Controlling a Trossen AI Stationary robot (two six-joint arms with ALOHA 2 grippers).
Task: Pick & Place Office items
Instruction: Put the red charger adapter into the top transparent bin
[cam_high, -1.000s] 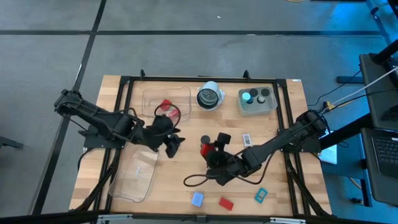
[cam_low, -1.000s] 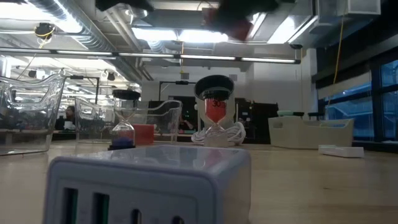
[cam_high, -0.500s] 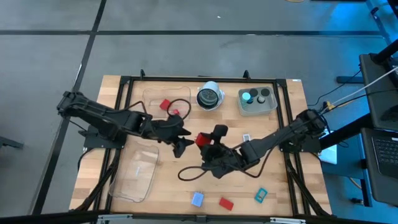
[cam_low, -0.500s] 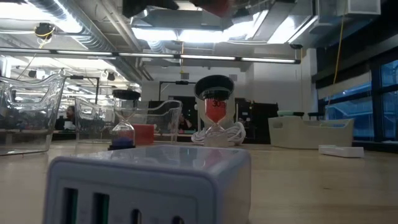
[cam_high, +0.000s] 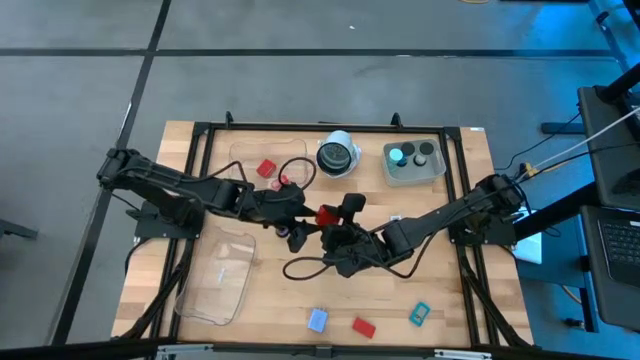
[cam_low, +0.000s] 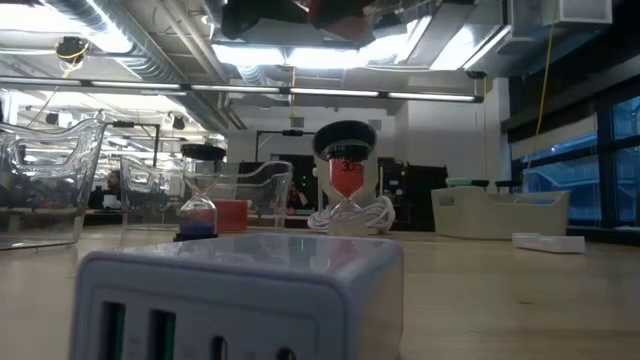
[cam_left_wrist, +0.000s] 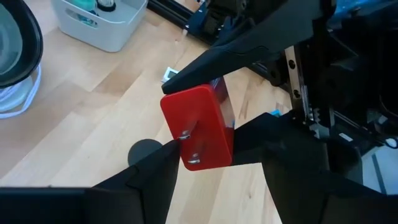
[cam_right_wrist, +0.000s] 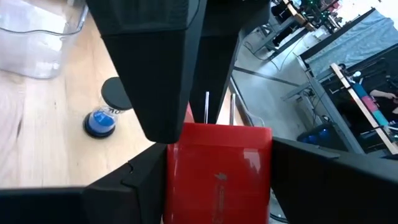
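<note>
A red plug adapter (cam_high: 327, 217) with two metal prongs (cam_right_wrist: 219, 107) hangs above the table's middle, with my right gripper (cam_high: 338, 228) shut on it. My left gripper (cam_high: 297, 224) is open. Its fingers (cam_left_wrist: 163, 167) stand on either side of the adapter's pronged end (cam_left_wrist: 198, 134). My right arm's own black cable (cam_high: 300, 268) loops in the air. Loose office items lie near the front edge: a pale-blue rectangle (cam_high: 317, 320), a red block (cam_high: 363, 326) and a teal rectangle (cam_high: 419, 314). In the low view both grippers show only at the top edge (cam_low: 300, 12). My right gripper pinches the adapter's red body (cam_right_wrist: 217, 177) between its two fingers, at the end away from the prongs. The fingers come slanting down from the table's right. The adapter is lifted clear of the table, its prongs pointing toward my left gripper. My left gripper stands close around the pronged end; whether its fingers touch the adapter I cannot tell.
A clear tray (cam_high: 250, 155) at the far left holds a red block (cam_high: 266, 168). Beside it stand a round white-rimmed object (cam_high: 337, 157) and a grey bin (cam_high: 413, 172) with a teal cap and black cylinders. Another clear tray (cam_high: 220, 282) lies near left. A blue sand timer (cam_right_wrist: 99, 121) stands under the grippers.
My left gripper has moved toward the table's right, up to the red adapter. My right gripper has risen and gone toward the far edge with the adapter, rolling it. The right arm's own cable loop has moved through the air with the arm.
</note>
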